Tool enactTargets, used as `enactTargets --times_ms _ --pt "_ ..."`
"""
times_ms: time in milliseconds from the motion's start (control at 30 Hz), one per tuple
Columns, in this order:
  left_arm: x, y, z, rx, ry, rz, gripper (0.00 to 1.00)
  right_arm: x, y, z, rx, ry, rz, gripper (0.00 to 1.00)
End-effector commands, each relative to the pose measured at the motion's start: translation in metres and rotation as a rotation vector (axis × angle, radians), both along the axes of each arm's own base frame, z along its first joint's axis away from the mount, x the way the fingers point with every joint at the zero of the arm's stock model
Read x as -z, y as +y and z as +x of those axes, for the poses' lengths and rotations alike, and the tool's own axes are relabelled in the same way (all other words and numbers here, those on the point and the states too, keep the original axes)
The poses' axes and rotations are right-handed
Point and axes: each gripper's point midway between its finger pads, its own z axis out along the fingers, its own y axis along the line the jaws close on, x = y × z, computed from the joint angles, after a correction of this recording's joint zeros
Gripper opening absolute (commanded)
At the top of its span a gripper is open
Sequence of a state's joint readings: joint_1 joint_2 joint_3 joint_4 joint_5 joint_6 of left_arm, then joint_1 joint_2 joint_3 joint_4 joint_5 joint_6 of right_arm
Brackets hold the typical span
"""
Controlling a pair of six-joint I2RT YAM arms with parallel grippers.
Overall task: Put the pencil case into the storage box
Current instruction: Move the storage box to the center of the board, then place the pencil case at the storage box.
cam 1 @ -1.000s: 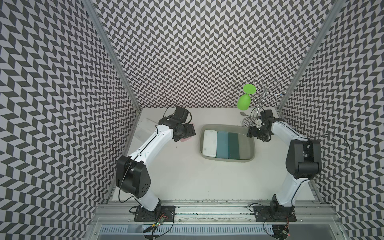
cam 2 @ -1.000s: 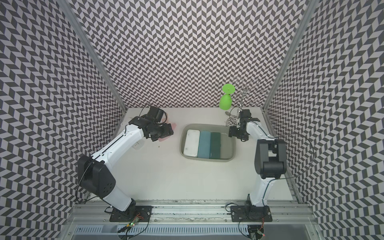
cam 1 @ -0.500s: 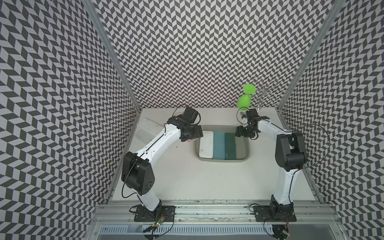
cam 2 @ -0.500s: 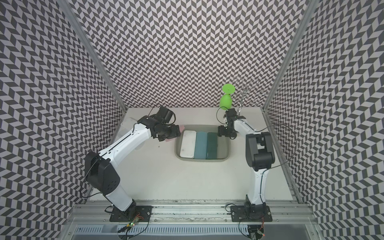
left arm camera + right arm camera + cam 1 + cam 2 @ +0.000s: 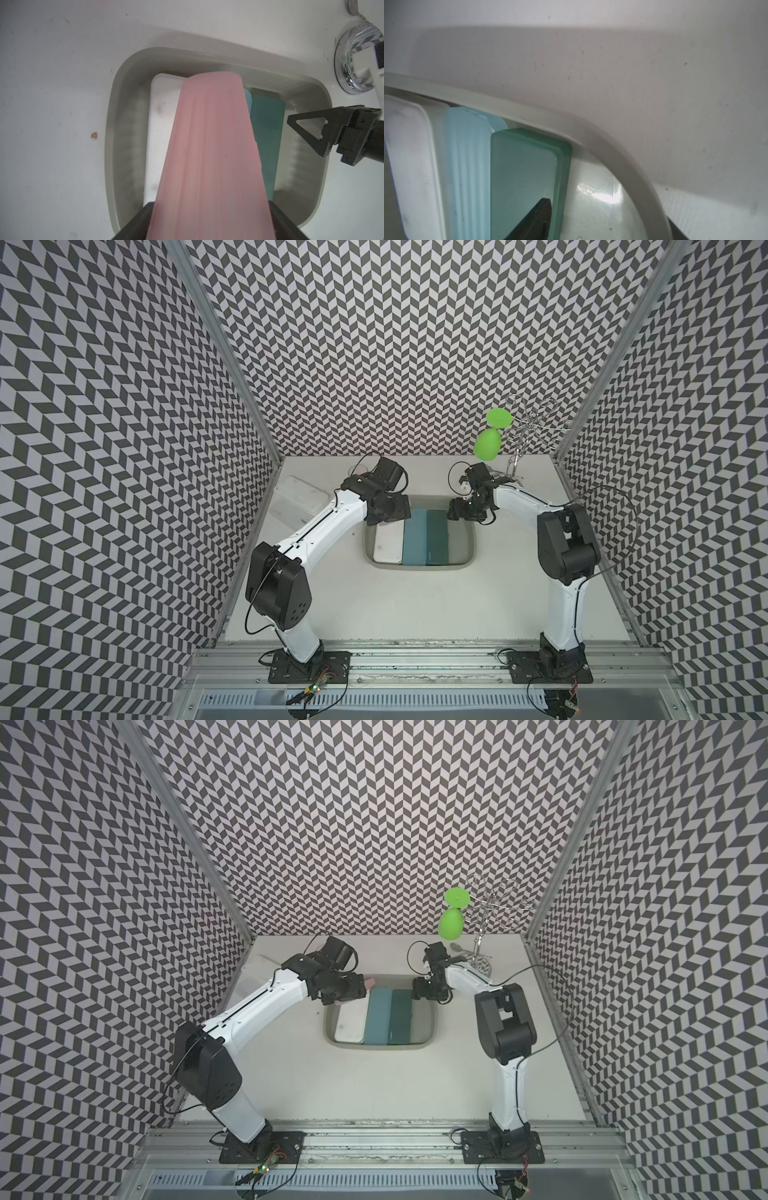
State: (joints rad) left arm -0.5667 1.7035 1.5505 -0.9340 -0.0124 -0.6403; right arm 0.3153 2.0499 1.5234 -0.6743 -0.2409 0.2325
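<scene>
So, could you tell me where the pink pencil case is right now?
In the left wrist view the pink pencil case is held in the left gripper, above the storage box, over the white case and light-blue case.

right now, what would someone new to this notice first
A pink pencil case, clamped in the left gripper, hangs over the storage box mid-table, where three other cases lie side by side. At the back right corner a green glass hangs upside down from a wire rack.
</scene>
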Motion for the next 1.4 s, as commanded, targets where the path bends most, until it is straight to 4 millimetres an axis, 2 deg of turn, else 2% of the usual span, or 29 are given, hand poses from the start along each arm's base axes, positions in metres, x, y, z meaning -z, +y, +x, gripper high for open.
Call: enactTargets --times_ms 0,167,333,500,700,1000,1100,1167,1300,1367 --pt "0.0 -0.015 0.002 0.04 -0.026 -0.009 0.8 -0.012 0.0 0.001 0.02 -0.032 0.019 0.7" --pt "-0.005 -0.034 -0.001 0.06 -0.042 -0.012 0.79 -0.029 -0.013 -0.001 0.067 -0.052 0.057 0.72" --pt "-0.004 -0.056 -0.008 0.081 -0.05 0.005 0.79 -0.061 -0.031 0.002 0.124 -0.103 0.121 0.72" --pt "-0.003 -0.087 -0.015 0.091 -0.06 -0.004 0.79 -0.081 -0.048 -0.002 0.15 -0.14 0.121 0.73" --pt "0.009 -0.13 -0.022 0.116 -0.05 0.019 0.8 -0.076 -0.064 -0.018 0.157 -0.133 0.101 0.73" --pt "0.061 -0.163 -0.041 0.142 0.008 0.094 0.82 -0.061 -0.08 -0.043 0.159 -0.119 0.083 0.73" --pt "0.072 -0.175 -0.052 0.184 0.023 0.091 0.91 -0.057 -0.083 -0.05 0.16 -0.114 0.083 0.73" --pt "0.074 -0.178 -0.057 0.196 0.022 0.099 1.0 -0.055 -0.083 -0.053 0.159 -0.111 0.085 0.73" --pt "0.065 -0.172 -0.055 0.185 0.003 0.106 1.0 -0.056 -0.082 -0.054 0.157 -0.114 0.096 0.73" --pt "0.049 -0.161 -0.05 0.161 -0.025 0.122 1.0 -0.06 -0.08 -0.053 0.152 -0.121 0.106 0.73"
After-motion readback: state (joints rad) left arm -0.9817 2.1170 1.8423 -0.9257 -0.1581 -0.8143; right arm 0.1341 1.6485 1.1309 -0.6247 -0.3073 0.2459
